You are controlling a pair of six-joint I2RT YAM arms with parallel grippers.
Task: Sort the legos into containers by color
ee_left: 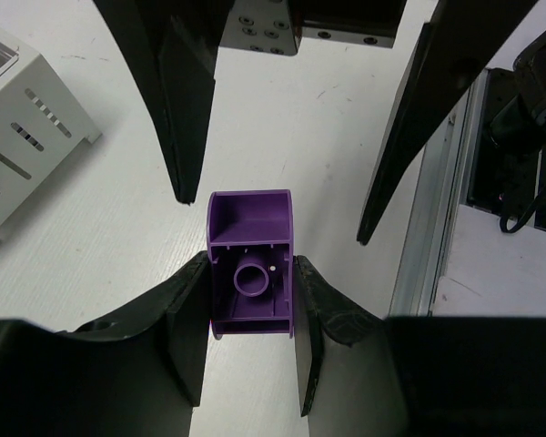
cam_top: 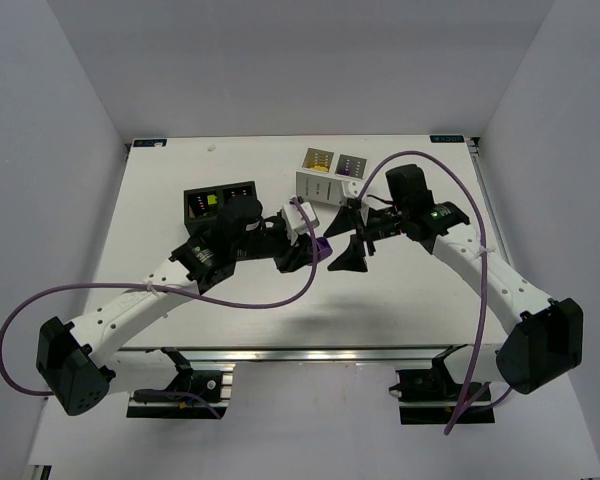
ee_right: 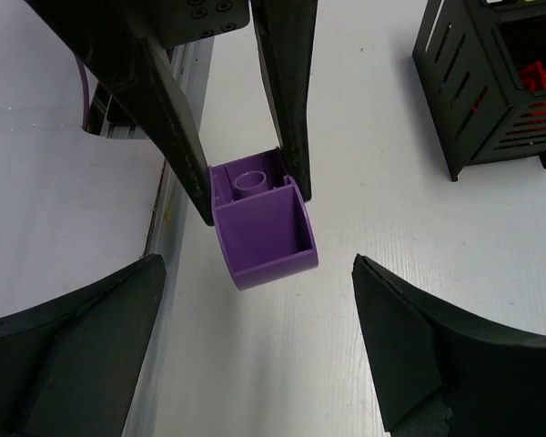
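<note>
My left gripper (ee_left: pixel 252 271) is shut on a purple lego (ee_left: pixel 250 264), its two pads pressing the brick's sides while the hollow underside faces the wrist camera. Seen from above, this brick (cam_top: pixel 323 250) hangs just over the table's middle, between the two arms. My right gripper (ee_right: pixel 259 266) faces it from the opposite side, open wide, with the purple lego (ee_right: pixel 264 228) in front of its gap and touching neither finger. The black container (cam_top: pixel 220 200) stands behind the left arm, and the white container (cam_top: pixel 325 175) sits at the back centre.
Red bricks (ee_right: pixel 532 77) lie in a cell of the black container (ee_right: pixel 491 82). The white container (ee_left: pixel 18 137) is close by on the left in the left wrist view. Purple cables loop from both arms. The table's metal front rail (ee_left: pixel 437 228) runs nearby.
</note>
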